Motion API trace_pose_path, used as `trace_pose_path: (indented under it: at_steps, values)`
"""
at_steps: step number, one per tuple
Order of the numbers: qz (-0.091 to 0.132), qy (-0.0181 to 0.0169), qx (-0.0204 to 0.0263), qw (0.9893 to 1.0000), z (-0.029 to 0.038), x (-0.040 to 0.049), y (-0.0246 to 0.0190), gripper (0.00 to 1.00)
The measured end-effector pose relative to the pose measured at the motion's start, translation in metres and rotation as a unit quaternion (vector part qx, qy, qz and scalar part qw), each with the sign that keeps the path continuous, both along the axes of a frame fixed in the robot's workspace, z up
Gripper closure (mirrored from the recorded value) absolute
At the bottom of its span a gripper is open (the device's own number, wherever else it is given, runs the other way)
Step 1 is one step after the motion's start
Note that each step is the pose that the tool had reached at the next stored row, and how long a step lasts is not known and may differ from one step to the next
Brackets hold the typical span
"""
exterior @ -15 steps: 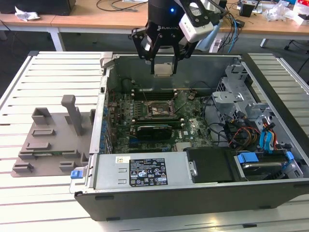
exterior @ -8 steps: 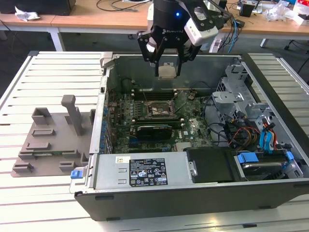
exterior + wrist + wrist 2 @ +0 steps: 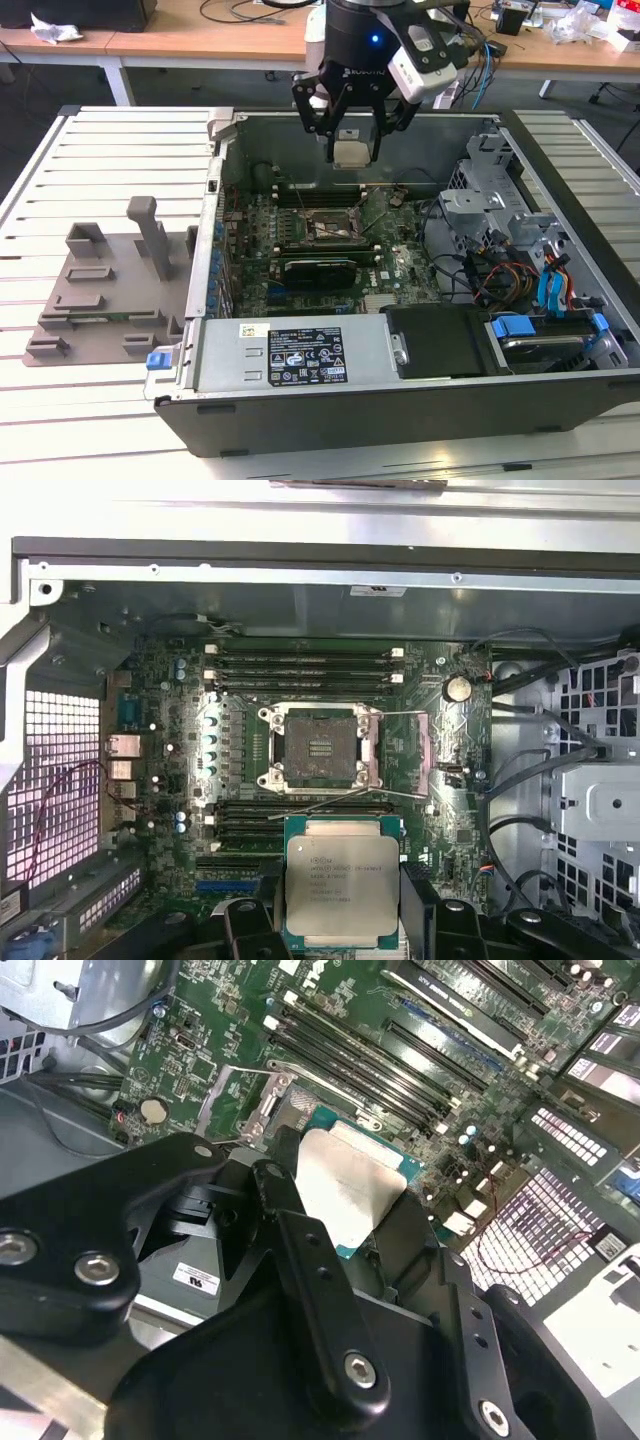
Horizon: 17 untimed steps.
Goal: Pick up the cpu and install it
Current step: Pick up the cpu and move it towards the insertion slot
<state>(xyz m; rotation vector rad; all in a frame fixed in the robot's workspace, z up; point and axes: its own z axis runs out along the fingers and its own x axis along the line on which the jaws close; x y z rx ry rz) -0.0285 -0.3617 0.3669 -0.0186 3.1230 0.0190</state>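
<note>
We hold the cpu (image 3: 340, 885) clamped in the gripper (image 3: 352, 153) above the motherboard (image 3: 170, 780), clear of its open socket (image 3: 322, 745); a tilted or offset chip could bend socket contacts or slip free.

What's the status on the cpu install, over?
Gripper shut on the cpu, hanging above the motherboard. Socket open, empty. Nothing seen blocking it.

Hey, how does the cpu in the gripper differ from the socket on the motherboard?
The cpu has a silvery-grey metal top; the socket is a dark square inside a metal frame. The cpu is clamped in the gripper, held off the board, while the socket sits fixed on the motherboard, open and empty. Both are square and look alike in footprint.
</note>
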Motion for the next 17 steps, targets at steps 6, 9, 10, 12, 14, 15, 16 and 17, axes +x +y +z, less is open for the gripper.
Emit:
trace_pose_path:
  at_steps: [6,9,10,12,14,15,16,17]
  values:
    - [0.0,0.0,0.0,1.0,-0.0045,0.0045,0.0,0.45]
    - [0.0,0.0,-0.0001,1.0,-0.0064,0.0064,0.0,0.45]
    - [0.0,0.0,0.0,1.0,-0.0069,0.007,0.0,0.45]
    - [0.0,0.0,-0.0001,1.0,-0.0079,0.0081,0.0,0.45]
    - [0.0,0.0,0.0,1.0,-0.0088,0.0091,0.0,0.45]
    - [0.0,0.0,0.0,1.0,-0.01,0.0104,0.0,0.45]
    - [0.0,0.0,0.0,1.0,-0.0105,0.011,0.0,0.45]
    - [0.0,0.0,0.0,1.0,-0.0112,0.0118,0.0,0.45]
